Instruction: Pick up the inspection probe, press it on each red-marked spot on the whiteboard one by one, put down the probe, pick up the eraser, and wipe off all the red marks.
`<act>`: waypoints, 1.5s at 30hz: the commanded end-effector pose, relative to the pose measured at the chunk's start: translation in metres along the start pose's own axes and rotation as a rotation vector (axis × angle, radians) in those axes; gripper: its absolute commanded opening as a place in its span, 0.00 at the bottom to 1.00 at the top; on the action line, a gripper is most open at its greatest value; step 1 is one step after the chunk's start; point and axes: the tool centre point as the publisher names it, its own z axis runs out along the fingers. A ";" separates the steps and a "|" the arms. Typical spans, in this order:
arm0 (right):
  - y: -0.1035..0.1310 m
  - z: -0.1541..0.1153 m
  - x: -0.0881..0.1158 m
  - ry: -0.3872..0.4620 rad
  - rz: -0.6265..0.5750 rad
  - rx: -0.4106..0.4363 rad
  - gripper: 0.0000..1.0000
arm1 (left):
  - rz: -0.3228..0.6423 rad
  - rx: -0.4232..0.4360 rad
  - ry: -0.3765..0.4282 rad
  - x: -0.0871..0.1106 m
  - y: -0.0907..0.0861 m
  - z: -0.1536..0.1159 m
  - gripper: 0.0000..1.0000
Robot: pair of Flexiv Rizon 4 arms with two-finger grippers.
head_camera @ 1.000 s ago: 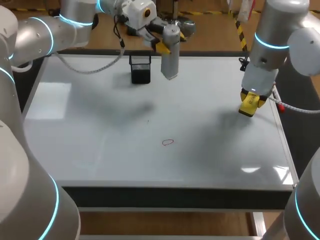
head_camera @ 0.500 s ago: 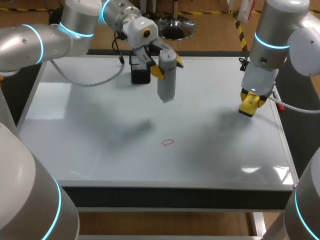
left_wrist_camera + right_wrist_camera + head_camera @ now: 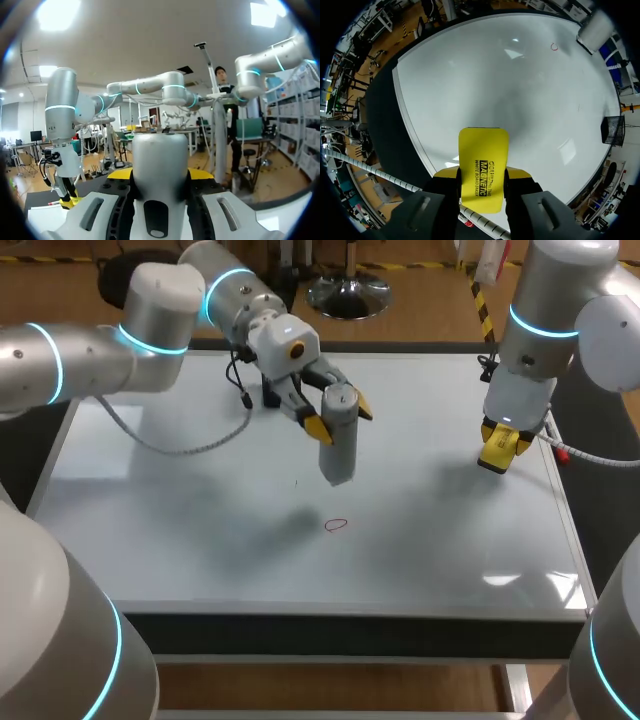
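Inspection probe (image 3: pixel 340 455), a grey cylinder, hangs over the mid whiteboard (image 3: pixel 150 500), tip down & slightly tilted. Its tip is just on the far side of the red mark (image 3: pixel 336 525) & looks not to be touching the board yet. Left claw (image 3: pixel 338 418) is clenched on the probe's upper end, yellow tips either side; the left wrist view shows it wedged btw the fingers. Only one red mark is visible, a small loop a bit nearer the worktop's near edge than the middle. Right claw (image 3: pixel 497 455) sits near the right edge, gripping the yellow eraser (image 3: pixel 483 150) from both sides, above the board. A black mesh basket (image 3: pixel 613 130) stands near the far edge.

Risks: the probe is tilted & offset from the mark, so a straight drop prob. lands beside it. A hard press on a slanted tip could make it skid or twist in the grip, and could smear the mark.

Vs 1 s ago: the left arm has swung the probe from the far edge, by the basket, toward mid-board & lower, close to the mark. Right arm & eraser unchanged.
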 end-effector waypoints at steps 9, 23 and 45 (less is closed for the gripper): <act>-0.001 0.000 0.000 0.002 -0.002 0.002 0.00 | 0.005 0.005 -0.171 0.017 0.019 0.021 0.00; -0.001 0.000 0.000 0.002 -0.002 0.002 0.00 | -0.033 0.011 -0.119 0.012 0.047 0.018 0.00; -0.001 0.000 0.000 0.002 -0.002 0.002 0.00 | -0.071 0.012 -0.063 0.004 0.075 0.024 0.00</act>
